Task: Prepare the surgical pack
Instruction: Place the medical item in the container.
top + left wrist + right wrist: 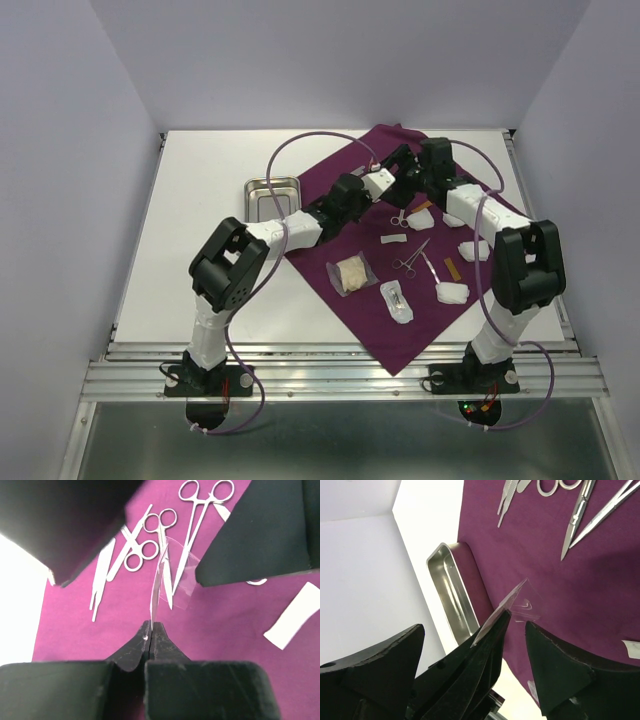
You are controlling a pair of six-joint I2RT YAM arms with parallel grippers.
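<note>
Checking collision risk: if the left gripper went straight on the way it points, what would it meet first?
Likely the steel forceps on the plum-purple cloth, its pinched thin clear plastic packet touching first; depth unclear.

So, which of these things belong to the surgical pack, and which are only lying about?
Belong: purple cloth, steel tray, scissors, forceps, gauze pads, packets on the cloth, clear packet pinched in the left gripper.
Lying about: nothing loose that I can see; only the arms' purple cables.
</note>
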